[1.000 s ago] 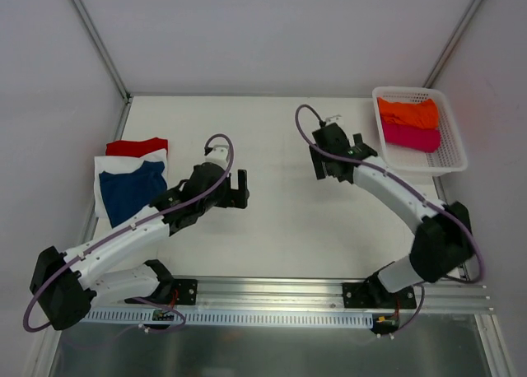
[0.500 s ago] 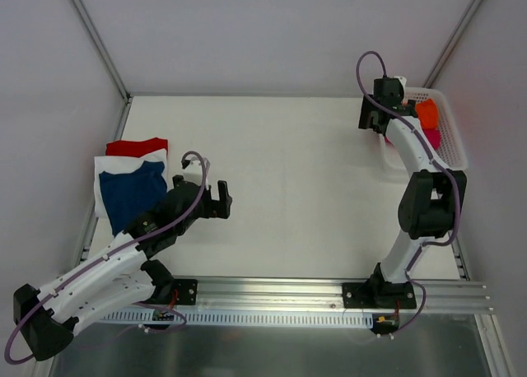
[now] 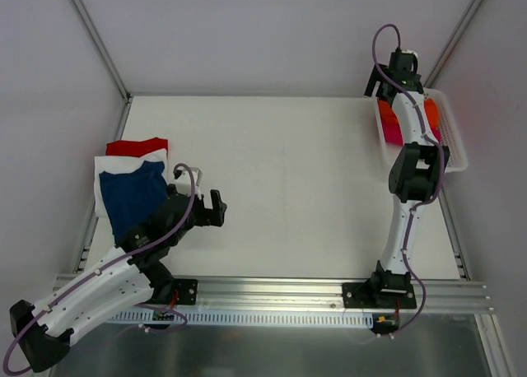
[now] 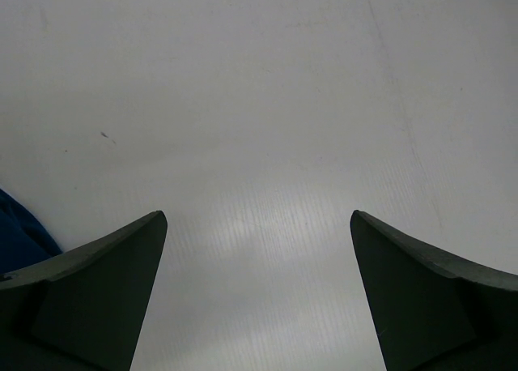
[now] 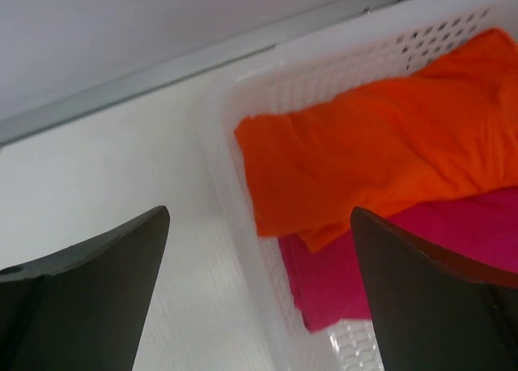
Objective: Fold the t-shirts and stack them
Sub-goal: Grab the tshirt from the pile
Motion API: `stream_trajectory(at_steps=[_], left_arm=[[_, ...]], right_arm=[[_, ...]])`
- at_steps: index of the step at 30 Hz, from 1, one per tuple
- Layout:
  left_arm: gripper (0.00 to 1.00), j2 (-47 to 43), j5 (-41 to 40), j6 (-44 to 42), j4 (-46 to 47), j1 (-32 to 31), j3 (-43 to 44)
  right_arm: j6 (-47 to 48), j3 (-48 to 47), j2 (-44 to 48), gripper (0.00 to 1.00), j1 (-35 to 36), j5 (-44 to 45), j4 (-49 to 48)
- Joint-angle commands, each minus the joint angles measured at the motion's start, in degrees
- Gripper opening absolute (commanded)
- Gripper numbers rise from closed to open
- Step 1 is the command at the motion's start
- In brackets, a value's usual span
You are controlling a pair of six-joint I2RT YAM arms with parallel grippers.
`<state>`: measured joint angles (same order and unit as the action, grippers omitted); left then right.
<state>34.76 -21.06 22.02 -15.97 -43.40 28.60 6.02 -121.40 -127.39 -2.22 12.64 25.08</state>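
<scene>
3 of 5 look done: navy shirt (image 3: 130, 192) tops white shirt (image 3: 104, 166) & red shirt (image 3: 136, 146), stacked at the table's (image 3: 288, 163) left edge. Orange shirt (image 5: 380, 152) & pink shirt (image 5: 405, 257) wait in the basket (image 3: 453, 146), far right corner. Right gripper (image 5: 259, 217) hovers over it, jaws wide, empty; left gripper (image 4: 259, 217), wide & empty too, hangs just beside the stack.

The right gripper (image 3: 395, 85) has swung over, the basket's (image 3: 454, 159) orange t-shirt (image 5: 380, 152) now right beneath it; the left gripper (image 3: 218, 208) has drawn back toward its base.
</scene>
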Motion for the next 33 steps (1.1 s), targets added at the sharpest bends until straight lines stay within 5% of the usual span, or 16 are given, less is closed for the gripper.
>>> stream_trajectory(at_steps=[1,20,22,23,24,25,26,33], left_arm=[[0.99,-2.86,-0.73,-0.66,0.67,0.59,-0.82],[0.99,-1.36,-1.79,-2.33,1.73,0.59,-0.65],[0.99,-1.89,-1.88,-2.25,1.73,0.59,-0.83],[0.99,-1.98,-1.97,-2.25,1.73,0.59,-0.74],[0.99,-2.24,-2.14,-2.25,1.73,0.59,-0.91],[0.99,-2.5,-2.23,-2.25,1.64,0.59,-1.0],[0.99,-2.68,-2.23,-2.16,1.55,0.59,-1.0],[0.99,-3.65,-1.79,-1.02,1.64,0.59,-2.06]], right_arm=[[-1.1,-12.87,-4.96,0.99,-1.91,-0.7,5.41],[-1.89,-7.01,-11.82,0.99,-4.81,3.44,5.86],[-1.8,-6.74,-11.91,0.83,-4.72,3.88,6.21],[-1.63,-6.13,-11.74,0.6,-4.64,4.05,6.12],[-1.45,-6.04,-11.56,0.5,-4.72,4.05,6.12],[-1.28,-5.86,-11.47,0.16,-4.72,4.32,6.12],[-1.36,-5.25,-11.13,0.04,-4.72,4.75,6.21],[3.63,4.92,-1.65,0.0,-2.18,8.62,1.56]])
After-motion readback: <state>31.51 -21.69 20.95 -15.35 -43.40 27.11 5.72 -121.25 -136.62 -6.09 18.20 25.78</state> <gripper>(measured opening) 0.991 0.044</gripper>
